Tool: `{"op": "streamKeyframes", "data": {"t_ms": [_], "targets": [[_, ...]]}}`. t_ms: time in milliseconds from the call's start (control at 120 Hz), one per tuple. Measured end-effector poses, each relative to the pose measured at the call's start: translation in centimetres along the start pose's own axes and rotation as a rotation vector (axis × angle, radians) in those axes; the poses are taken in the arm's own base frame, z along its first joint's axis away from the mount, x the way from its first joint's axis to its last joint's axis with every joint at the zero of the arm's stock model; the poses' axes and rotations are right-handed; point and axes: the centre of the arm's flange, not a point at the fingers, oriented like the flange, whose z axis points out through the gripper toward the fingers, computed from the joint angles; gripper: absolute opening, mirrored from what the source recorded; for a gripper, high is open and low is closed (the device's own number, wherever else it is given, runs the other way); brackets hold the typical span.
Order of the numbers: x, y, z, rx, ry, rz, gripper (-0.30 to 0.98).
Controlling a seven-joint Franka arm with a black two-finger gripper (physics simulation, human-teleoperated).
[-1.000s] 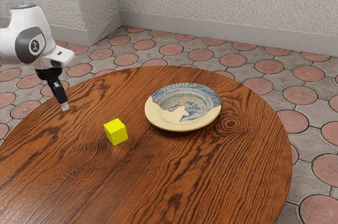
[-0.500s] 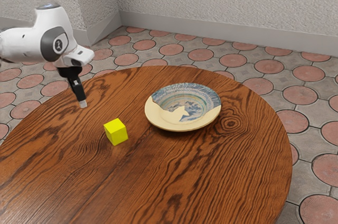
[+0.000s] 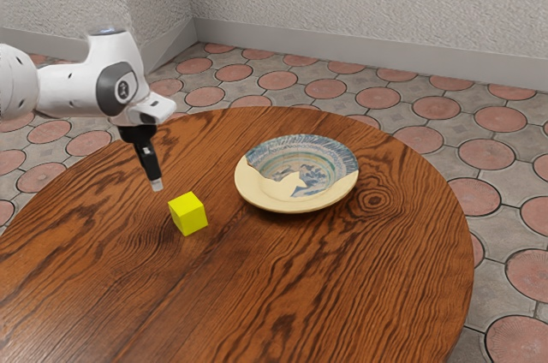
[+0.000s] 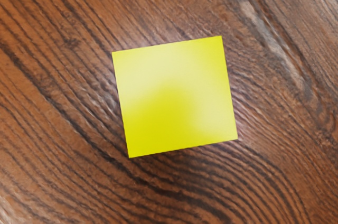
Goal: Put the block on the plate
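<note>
My gripper [image 3: 156, 184] hangs above the table, a little to the exterior view's left of the yellow block [image 3: 187, 214] and higher than it, not touching it. From this side its fingers overlap, so their spacing is hidden. The block rests on the wood. In the wrist view the block's top face [image 4: 174, 97] lies near the middle, slightly rotated. A round plate [image 3: 257, 193], cream with a blue-grey pattern, sits beyond the block toward the exterior view's right, with nothing on it.
The round wooden table [image 3: 342, 286] has a curved edge, with tiled floor [image 3: 437, 108] around it. A pale wall [image 3: 360, 3] stands behind. Bare wood separates the block from the plate.
My gripper has moved toward the exterior view's right, nearer the block, and has come lower since half a second ago. The block and plate have stayed where they were.
</note>
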Motion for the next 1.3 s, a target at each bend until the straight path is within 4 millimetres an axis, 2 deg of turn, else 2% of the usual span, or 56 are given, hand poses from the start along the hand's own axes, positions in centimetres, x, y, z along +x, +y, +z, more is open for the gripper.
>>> {"op": "streamKeyframes", "data": {"t_ms": [867, 1133, 1300], "targets": [[1.1, -1.2, 7.8, -0.068, -0.064, -0.079, 0.69], [3.2, -1.4, 8.0, -0.059, -0.053, -0.067, 0.69], [4.5, -0.5, 8.0, -0.065, -0.042, -0.049, 0.69]]}}
